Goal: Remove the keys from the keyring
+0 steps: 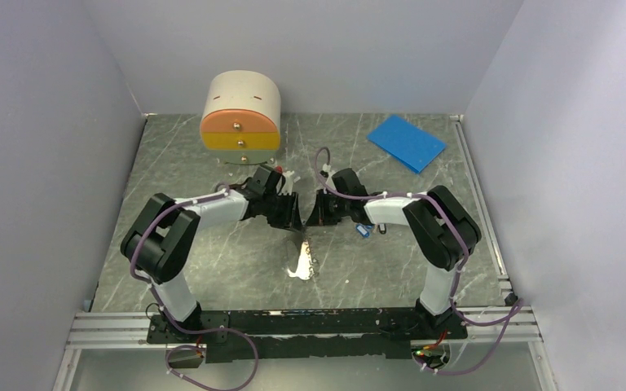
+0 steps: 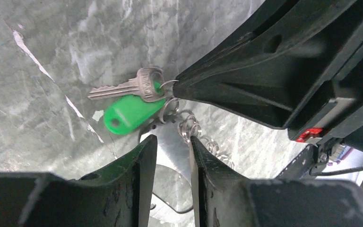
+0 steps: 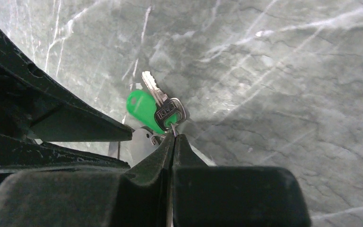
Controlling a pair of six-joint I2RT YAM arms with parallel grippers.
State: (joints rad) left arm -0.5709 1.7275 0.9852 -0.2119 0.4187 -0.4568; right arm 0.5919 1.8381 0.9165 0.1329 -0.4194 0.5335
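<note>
Drawer chest: I see a cream, round-topped chest (image 1: 240, 114) at the back left, an orange drawer above a yellow one, each with a small knob.
Blue sheet: a flat blue rectangle (image 1: 406, 142) lies askew at the back right, well apart from the chest.
Blue tag: a small blue tag (image 1: 363, 230) right of centre, too small for me to read.
Table: grey, marble-veined top (image 1: 212, 261).
Rail: aluminium rail (image 1: 106, 326) along the near edge.

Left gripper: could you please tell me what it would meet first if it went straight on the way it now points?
The left gripper would most likely meet the keyring just ahead of its open jaws, then the green tag; depth is unclear.
</note>
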